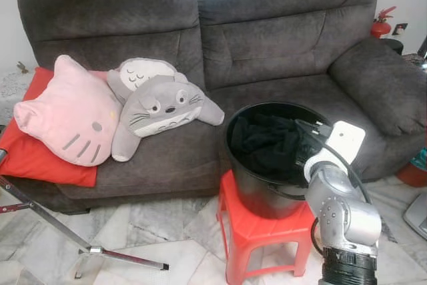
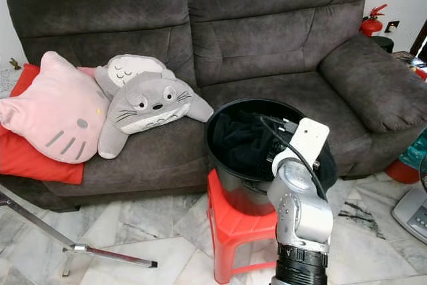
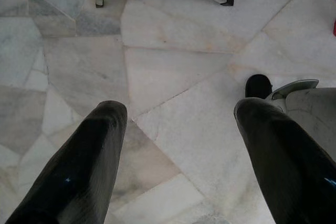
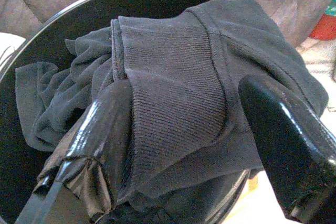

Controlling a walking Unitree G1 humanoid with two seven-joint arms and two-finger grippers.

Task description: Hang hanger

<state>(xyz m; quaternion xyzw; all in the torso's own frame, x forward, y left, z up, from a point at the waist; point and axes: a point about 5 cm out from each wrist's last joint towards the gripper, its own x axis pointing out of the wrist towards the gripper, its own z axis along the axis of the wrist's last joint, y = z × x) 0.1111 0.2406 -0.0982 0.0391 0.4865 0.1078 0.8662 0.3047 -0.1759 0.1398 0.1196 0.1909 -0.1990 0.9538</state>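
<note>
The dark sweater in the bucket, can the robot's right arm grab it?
Probably yes. The right gripper is open right over the dark sweater, whose ribbed edge lies between its fingers at the rim of the black bucket. Nothing blocks it.

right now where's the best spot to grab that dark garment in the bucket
Probably the thick ribbed band of the dark garment, bunched up and draped over the right rim of the black bucket. Come from above on the robot's side; the right gripper already straddles that fold with its jaws open.
</note>
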